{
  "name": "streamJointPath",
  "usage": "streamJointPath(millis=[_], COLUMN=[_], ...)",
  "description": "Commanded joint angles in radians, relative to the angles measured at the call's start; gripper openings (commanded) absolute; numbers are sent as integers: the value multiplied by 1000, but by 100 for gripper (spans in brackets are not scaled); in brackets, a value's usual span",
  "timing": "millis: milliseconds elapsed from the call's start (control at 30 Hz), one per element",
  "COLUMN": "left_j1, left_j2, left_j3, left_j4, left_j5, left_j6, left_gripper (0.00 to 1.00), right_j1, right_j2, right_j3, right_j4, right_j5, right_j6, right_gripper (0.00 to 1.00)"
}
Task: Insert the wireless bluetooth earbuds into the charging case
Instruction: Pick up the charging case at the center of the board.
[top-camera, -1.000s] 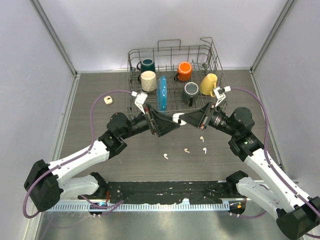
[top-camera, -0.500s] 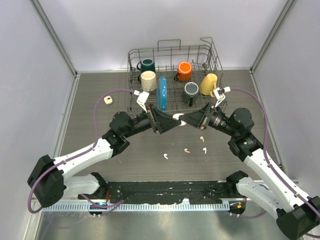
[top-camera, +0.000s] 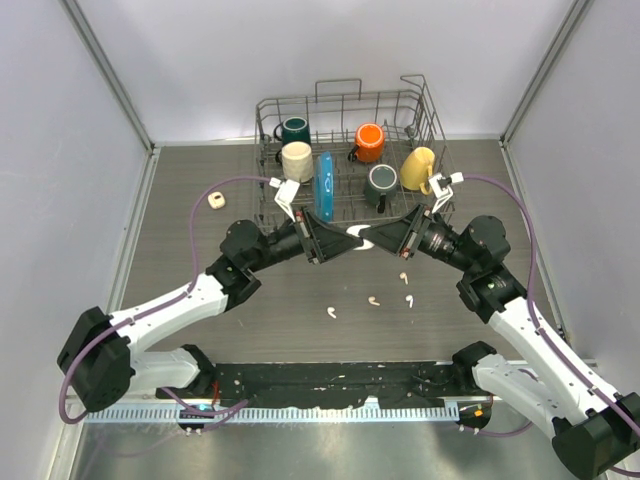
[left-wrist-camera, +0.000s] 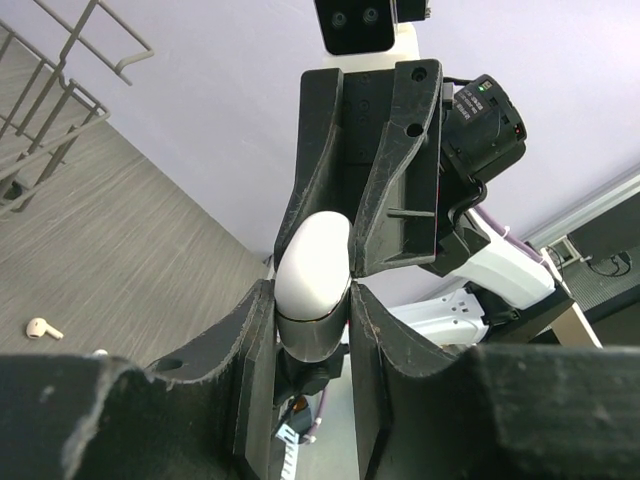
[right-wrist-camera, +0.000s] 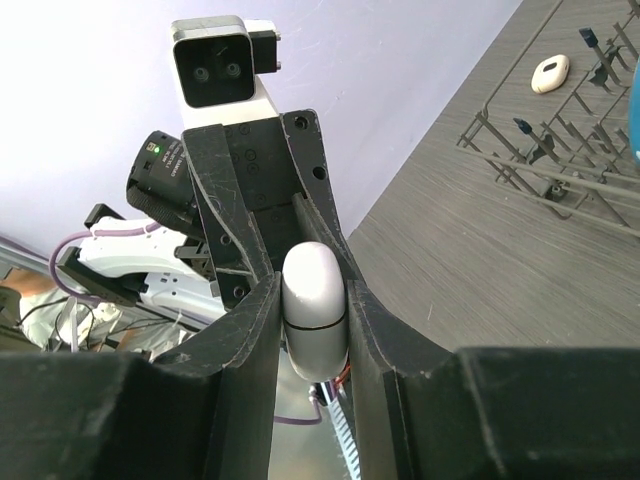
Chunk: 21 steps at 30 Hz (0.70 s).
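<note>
The white charging case (top-camera: 360, 237) hangs closed in mid-air between both arms, its lid seam showing (right-wrist-camera: 313, 275). My left gripper (top-camera: 350, 241) is shut on one end of the case (left-wrist-camera: 312, 262). From the opposite side, my right gripper (top-camera: 374, 238) is shut on the other end. In the left wrist view my own jaws (left-wrist-camera: 312, 315) press its lower half, with the right gripper's fingers (left-wrist-camera: 400, 180) above. Four tiny cream earbuds lie on the table below. An earbud (left-wrist-camera: 38, 327) also shows in the left wrist view.
A wire dish rack (top-camera: 410, 100) stands at the back holding several mugs and a blue plate (top-camera: 324, 185). A small cream object (top-camera: 214, 200) lies left of it. A black strip (top-camera: 330, 378) runs along the near edge between the arm bases.
My left gripper has slid right up to the case and closed its jaws on it. The right gripper has kept its grip and stayed in place.
</note>
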Motion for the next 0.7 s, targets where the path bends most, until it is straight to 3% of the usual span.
streamJointPath(millis=[0,67,167,267,567,667], left_j1=[-2,-2,-2,-2,-2,-4], left_j2=[16,12,-4,-44,-243,-283], left_j3=[52,50,42,38,-36,-42], left_j4=[57,52,28,-52,-314,-351], left_j5=[29,31,29,8,-212,-226], left_j6=[24,42,82,174,581,682], left_gripper=[0,0,0,0,0,0], right_j1=[7,7,8,7,7,7], right_j2=[1,1,0,-5,34,47], right_j3=[-3,-1,6,32,195,172], right_j4=[34,31,15,-30,-392,-348], right_j5=[-13,-9,5,26,168,131], right_j6=[9,7,9,1,4,108], right_gripper=[21,29,58,77,84,84])
